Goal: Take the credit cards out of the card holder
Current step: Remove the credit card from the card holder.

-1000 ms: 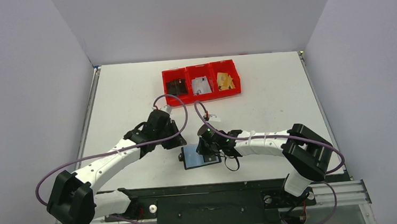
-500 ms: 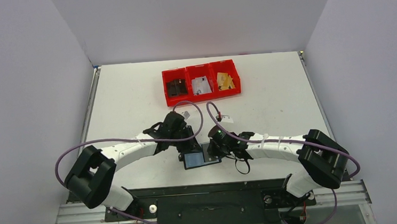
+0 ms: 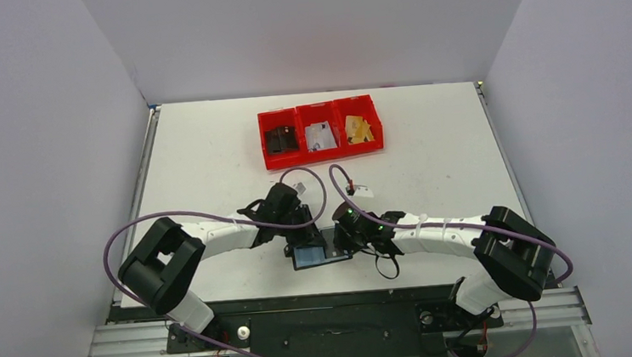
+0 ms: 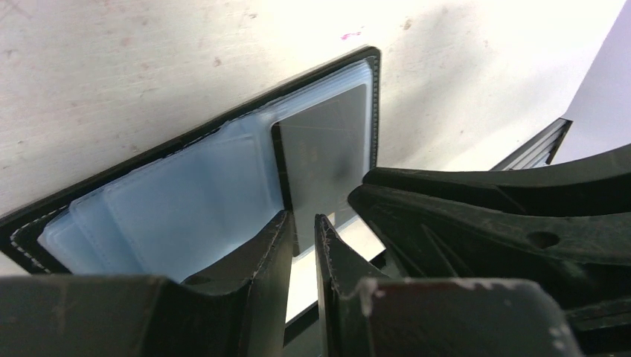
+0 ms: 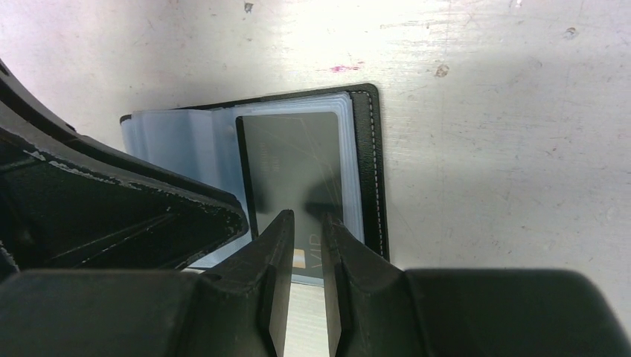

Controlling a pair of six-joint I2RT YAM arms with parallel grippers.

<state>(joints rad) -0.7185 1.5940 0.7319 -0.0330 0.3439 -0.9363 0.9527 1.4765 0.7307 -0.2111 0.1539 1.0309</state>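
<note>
My left gripper (image 4: 301, 223) and right gripper (image 5: 307, 219) low over open black folding card holder (image 5: 370, 171), both narrowly parted, grasping nothing.

1x card holder (image 3: 311, 256), 3x red bins (image 3: 323, 155)

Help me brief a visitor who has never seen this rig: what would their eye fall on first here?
Both arms meet over the open card holder lying near the front edge of the table, the left gripper and right gripper with fingers narrowly parted at a dark card in its clear sleeve. At the far side, a row of red bins stands out, holding black, white-grey and gold items.
</note>
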